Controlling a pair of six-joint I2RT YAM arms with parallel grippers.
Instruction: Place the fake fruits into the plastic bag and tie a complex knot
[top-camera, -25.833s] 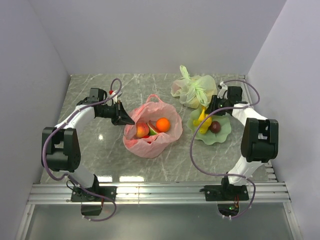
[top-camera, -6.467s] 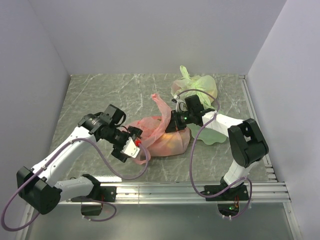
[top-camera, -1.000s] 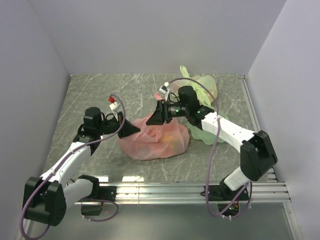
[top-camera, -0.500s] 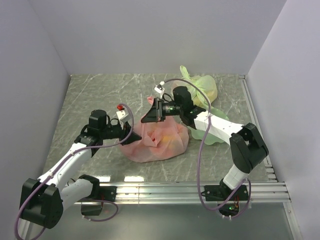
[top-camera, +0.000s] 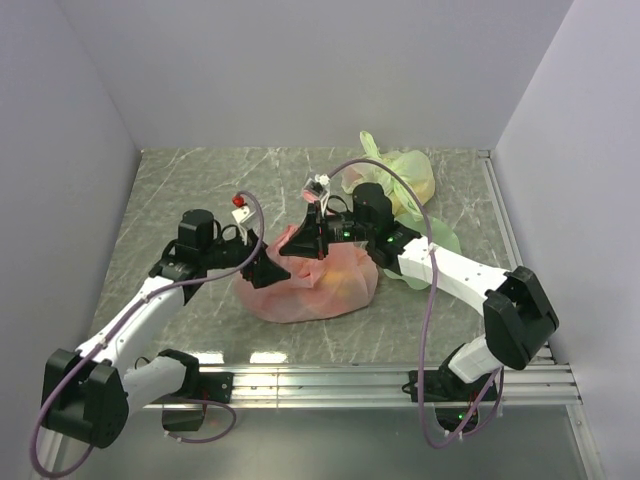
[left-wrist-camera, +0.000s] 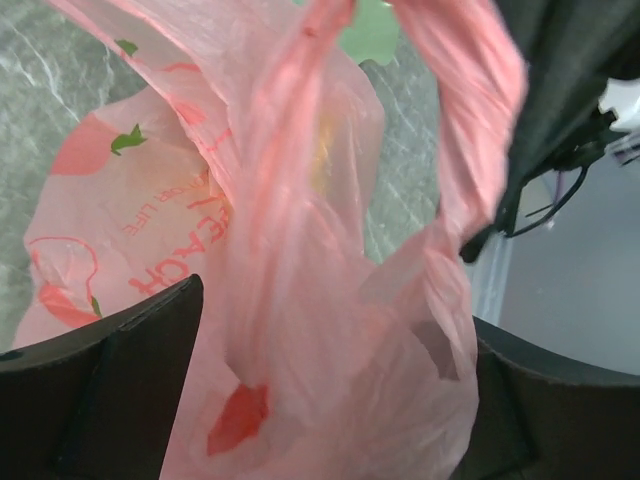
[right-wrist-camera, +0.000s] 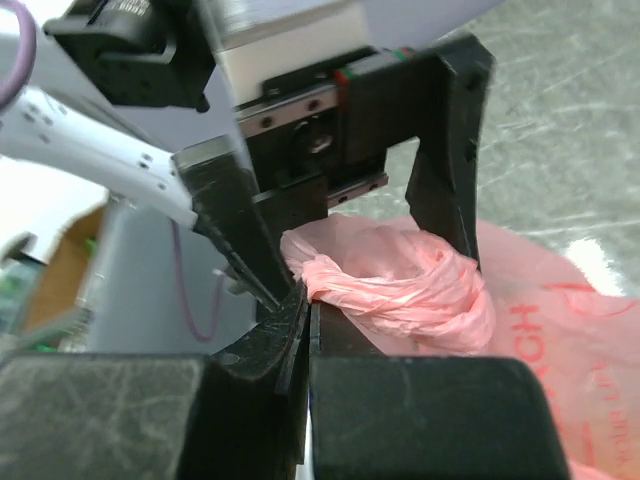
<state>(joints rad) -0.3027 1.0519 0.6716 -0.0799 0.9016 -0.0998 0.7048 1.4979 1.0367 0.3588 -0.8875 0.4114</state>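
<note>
The pink plastic bag (top-camera: 312, 288) lies bulging in the middle of the table. The fake fruits are inside it and show only as a faint yellow-orange tint (top-camera: 345, 268) through the plastic. My right gripper (top-camera: 300, 243) is over the bag's top left, shut on a twisted pink handle (right-wrist-camera: 400, 290) that leaves its tips (right-wrist-camera: 306, 296). My left gripper (top-camera: 272, 268) faces it from the left, open. Its black fingers (left-wrist-camera: 120, 390) stand wide apart, with loose bag plastic (left-wrist-camera: 330, 330) bunched between them.
A pale green knotted bag (top-camera: 400, 175) sits at the back right. The green wavy plate (top-camera: 442, 243) shows behind my right arm. Grey walls close in the table on three sides, and the metal rail (top-camera: 320, 380) runs along the near edge.
My left gripper has gone from shut to wide open and moved right, up against the bag. My right gripper has closed on the handle and moved up and across towards the left gripper.
</note>
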